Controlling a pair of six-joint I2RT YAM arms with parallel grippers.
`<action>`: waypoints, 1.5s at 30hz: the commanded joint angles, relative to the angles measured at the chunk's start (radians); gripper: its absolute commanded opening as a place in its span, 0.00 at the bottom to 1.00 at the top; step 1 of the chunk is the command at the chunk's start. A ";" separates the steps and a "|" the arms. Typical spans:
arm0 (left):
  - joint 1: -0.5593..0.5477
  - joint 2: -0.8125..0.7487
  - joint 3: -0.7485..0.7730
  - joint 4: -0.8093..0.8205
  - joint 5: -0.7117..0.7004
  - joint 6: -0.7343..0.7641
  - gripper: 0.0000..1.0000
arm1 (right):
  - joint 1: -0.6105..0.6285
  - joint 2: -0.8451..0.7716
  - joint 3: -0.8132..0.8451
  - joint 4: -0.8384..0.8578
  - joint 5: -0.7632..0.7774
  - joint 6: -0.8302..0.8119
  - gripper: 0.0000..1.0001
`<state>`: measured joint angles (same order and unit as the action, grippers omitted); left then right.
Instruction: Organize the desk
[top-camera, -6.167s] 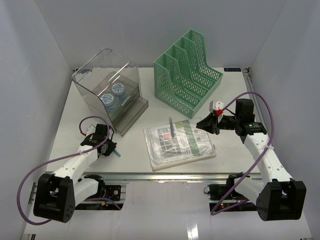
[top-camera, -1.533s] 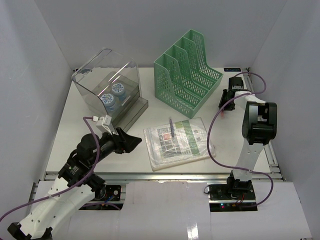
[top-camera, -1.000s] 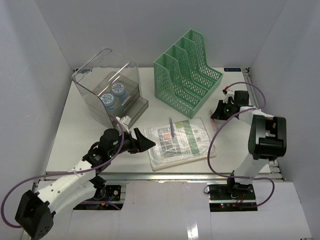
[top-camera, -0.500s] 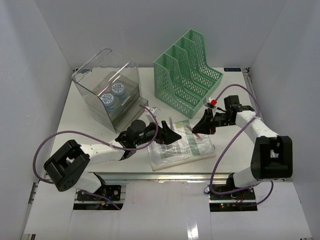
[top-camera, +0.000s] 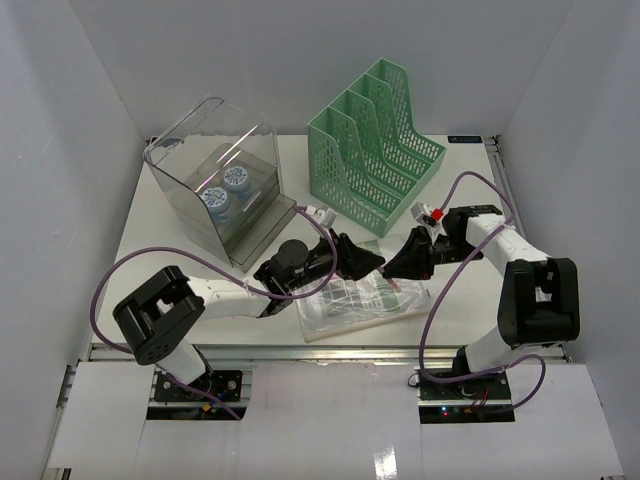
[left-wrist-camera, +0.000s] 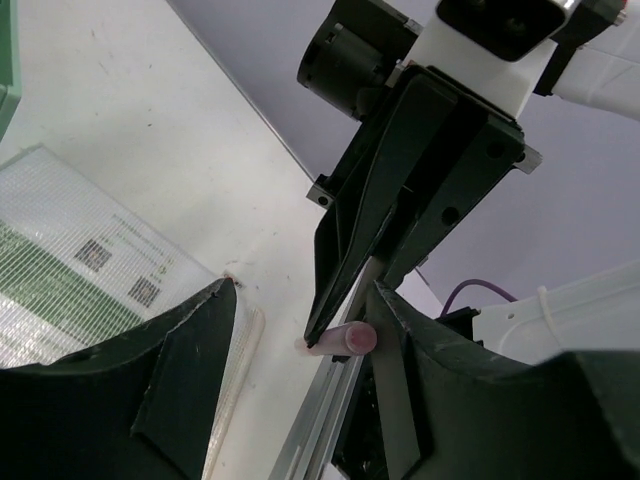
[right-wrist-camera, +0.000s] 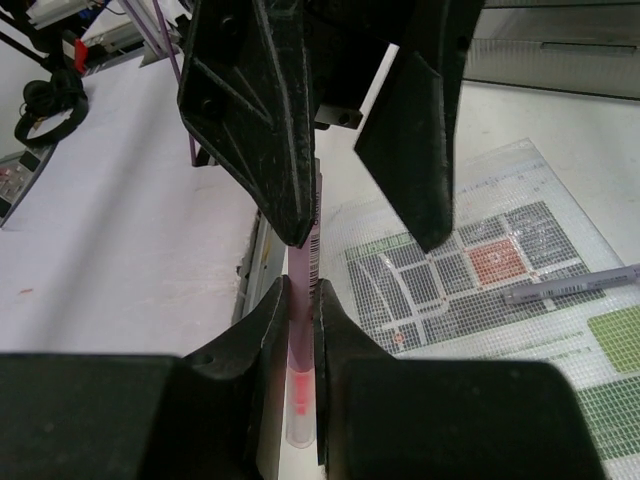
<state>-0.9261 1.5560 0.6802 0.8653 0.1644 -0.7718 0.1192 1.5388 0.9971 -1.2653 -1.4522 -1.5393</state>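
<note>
The white desk (top-camera: 150, 262) carries a clear mesh pouch of papers (top-camera: 352, 300) near its front edge. My right gripper (top-camera: 398, 270) is shut on a pink pen with a barcode (right-wrist-camera: 303, 330), held well above the desk at the pouch's right end. My left gripper (top-camera: 368, 262) reaches across the pouch and faces it tip to tip. In the left wrist view the left gripper (left-wrist-camera: 303, 287) is open, with the pink pen's end (left-wrist-camera: 345, 338) between its fingers. A grey-blue pen (right-wrist-camera: 570, 288) lies on the pouch.
A green mesh file rack (top-camera: 375, 140) stands at the back middle. A clear plastic box (top-camera: 215, 180) holding two blue-white tape rolls stands at the back left. The metal rail (top-camera: 300, 352) runs along the front edge.
Both arms have swung in toward the middle. The left gripper has reached right over the pouch and the right gripper has come left with the pink pen, so the two now meet.
</note>
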 joint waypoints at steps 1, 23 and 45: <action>-0.012 0.024 0.032 0.082 -0.015 0.011 0.61 | -0.003 -0.004 0.051 -0.043 -0.117 -0.020 0.08; -0.019 -0.100 0.089 -0.273 -0.080 0.151 0.00 | -0.006 0.039 0.129 -0.043 -0.083 -0.001 0.90; 0.277 0.024 0.731 -1.672 -0.614 0.639 0.00 | 0.082 -0.414 -0.115 1.104 0.675 1.090 0.90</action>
<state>-0.6924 1.4877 1.3235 -0.6243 -0.3512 -0.2254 0.1602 1.2175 0.9113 -0.5309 -1.0138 -0.7627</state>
